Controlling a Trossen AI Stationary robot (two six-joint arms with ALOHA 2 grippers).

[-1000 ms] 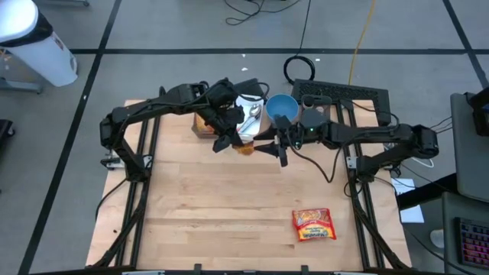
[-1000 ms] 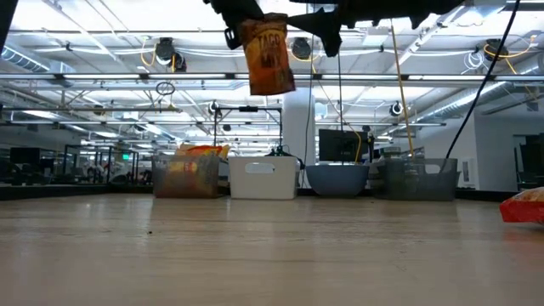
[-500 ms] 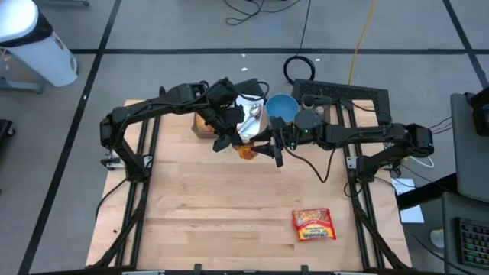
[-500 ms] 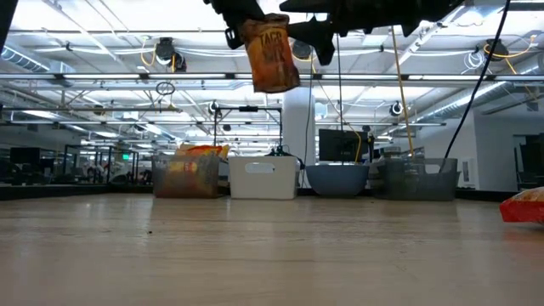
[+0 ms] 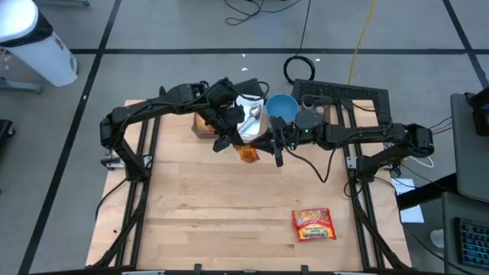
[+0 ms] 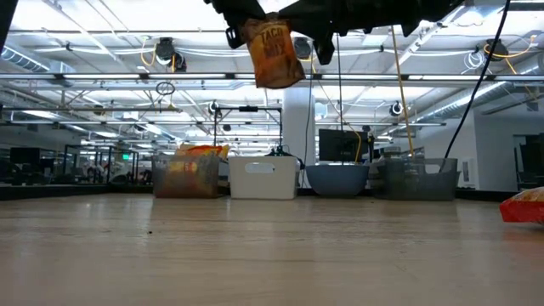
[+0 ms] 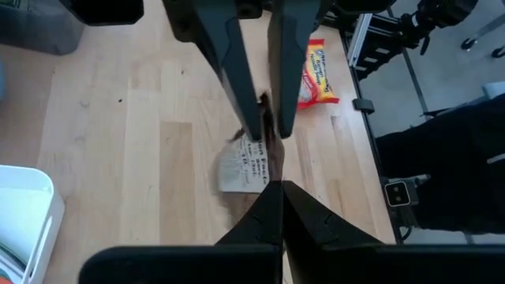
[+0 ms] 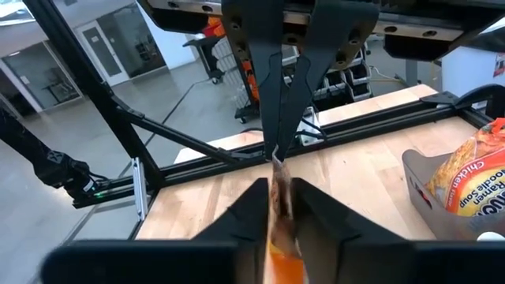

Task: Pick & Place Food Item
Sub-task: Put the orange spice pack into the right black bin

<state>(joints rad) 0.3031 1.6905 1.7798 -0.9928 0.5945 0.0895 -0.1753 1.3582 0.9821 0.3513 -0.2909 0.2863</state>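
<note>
An orange taco-mix packet (image 5: 247,152) hangs high over the table's far middle, well above the wood in the low view (image 6: 274,55). My left gripper (image 5: 231,140) reaches it from the far left and is shut on it. My right gripper (image 5: 265,145) comes level from the right and is closing on the same packet. In the left wrist view the packet's white printed back (image 7: 246,166) shows between both pairs of fingers. The right wrist view shows it edge-on (image 8: 281,237). My left gripper pinches the packet's top edge (image 7: 259,183) between its two fingers, slanting down from the table's far left. The packet hangs below them, clear of the table and a little tilted. My right gripper is closing its two fingers around the packet's upper part (image 8: 278,183), one on each flat face. The fingers come level from the table's right, opposite my left gripper's fingertips (image 8: 278,146). The packet stays lifted clear.
Along the far edge stand a clear bin of ramen packs (image 5: 202,122), a white bin (image 5: 248,108), a blue bowl (image 5: 281,107) and a grey bin (image 5: 313,116). A red and yellow noodle pack (image 5: 314,224) lies flat at the near right. Bare wood spreads below the arms.
My right gripper has edged toward the packet from the right, and its fingers are closing around it. The packet has stayed aloft in my left gripper, tipping slightly.
</note>
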